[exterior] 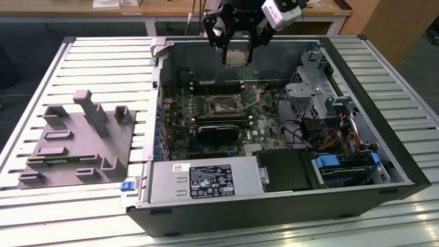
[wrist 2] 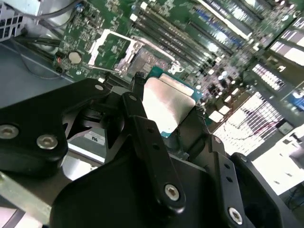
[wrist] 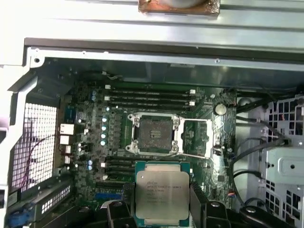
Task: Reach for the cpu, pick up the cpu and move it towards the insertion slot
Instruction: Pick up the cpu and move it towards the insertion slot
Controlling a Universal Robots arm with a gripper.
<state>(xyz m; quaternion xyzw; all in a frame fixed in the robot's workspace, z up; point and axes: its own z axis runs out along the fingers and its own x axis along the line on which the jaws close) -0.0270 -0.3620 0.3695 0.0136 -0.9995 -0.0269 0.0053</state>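
Gripper (exterior: 237, 49) clamped on the cpu (wrist: 162, 194), above the open case; insertion slot (wrist: 153, 133) open below; carrying it level and square to the frame seems wise.

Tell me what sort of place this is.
Probably a robotics lab or test bench: an opened computer case lies on a slatted metal table, and the gripper holds the cpu above its motherboard.

The cpu (wrist: 162, 194) sits at the frame edge in the first wrist view, its lower rim visible between the gripper's fingers. In the second wrist view, black linkage covers the cpu's near corner, and the insertion slot (wrist 2: 124, 52) blurs behind it, lever indistinct.
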